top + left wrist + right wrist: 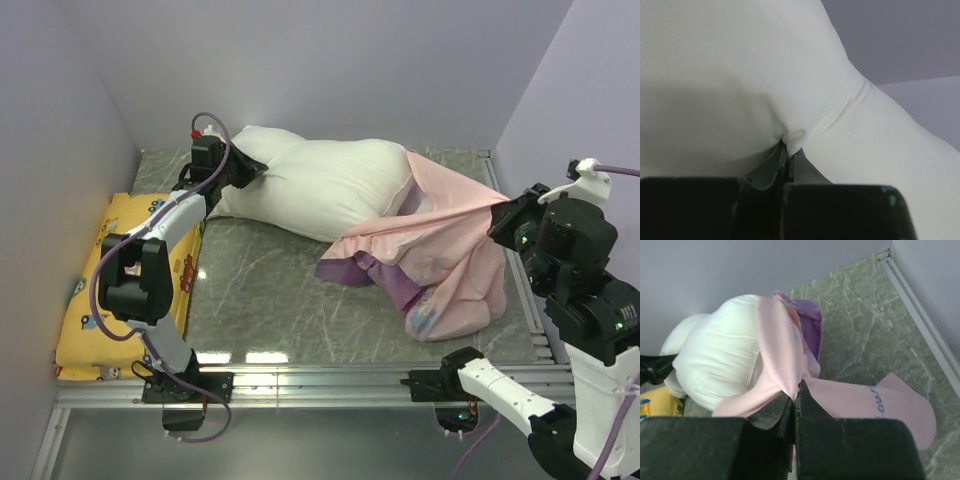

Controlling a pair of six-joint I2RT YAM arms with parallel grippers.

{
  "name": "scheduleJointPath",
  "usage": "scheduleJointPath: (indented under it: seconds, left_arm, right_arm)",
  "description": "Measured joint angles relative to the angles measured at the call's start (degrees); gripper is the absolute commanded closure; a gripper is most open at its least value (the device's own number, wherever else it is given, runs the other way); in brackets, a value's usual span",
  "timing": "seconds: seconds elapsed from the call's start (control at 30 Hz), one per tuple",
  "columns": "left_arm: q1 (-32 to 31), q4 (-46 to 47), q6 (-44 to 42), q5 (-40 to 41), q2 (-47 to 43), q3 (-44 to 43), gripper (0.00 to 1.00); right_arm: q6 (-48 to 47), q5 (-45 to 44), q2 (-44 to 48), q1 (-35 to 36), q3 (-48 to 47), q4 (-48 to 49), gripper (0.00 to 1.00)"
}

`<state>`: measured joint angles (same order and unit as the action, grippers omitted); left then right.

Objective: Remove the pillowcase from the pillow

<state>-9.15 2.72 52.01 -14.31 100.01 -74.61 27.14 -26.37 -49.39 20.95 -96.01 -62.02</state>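
- The large plump white stuffed pillow (330,185) lies across the far part of the green marbled table (270,295), running from the far left toward the right.
- Most of the pillow is bare. Only its right end sits inside the case.
- The soft purple-pink fabric pillowcase (450,265) is on the right side of the table. It is largely turned inside out, so its plain pale pink lining faces up.
- A purple fold shows at the pillowcase's near-left edge, and a patch of print shows at its near end.
- The slack of the pillowcase is bunched in a heap on the table, right of centre.
- The left gripper (245,172) is at the pillow's far-left corner. Its fingers are clenched on a pinch of the white cover, and the left wrist view shows the fabric puckered between the closed tips (787,150).
- The right gripper (503,222) is at the right edge of the table, raised above the surface. It is clamped on the pale pink edge of the pillowcase.
- A band of that pink fabric runs taut from the pillow's right end to the right gripper (796,390).
- A flat yellow cushion printed with vehicles (80,345) lies along the left wall, partly under the left arm and apart from the pillowcase.
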Motion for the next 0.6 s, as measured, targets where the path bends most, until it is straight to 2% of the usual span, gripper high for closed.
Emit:
scheduleJointPath:
  seconds: [0.4,0.6]
  left_arm:
    - [0.07,1.09,0.87,-3.43,4.11,-0.87,1.0]
    - [0.28,1.2,1.03,-4.28,4.22,-0.94,0.99]
  right_arm:
    - [-1.55,-1.16,0.26,-0.96,-13.09,-0.83,1.0]
    - [-2.27,-0.22,-0.39,-0.96,-14.45,1.31,1.0]
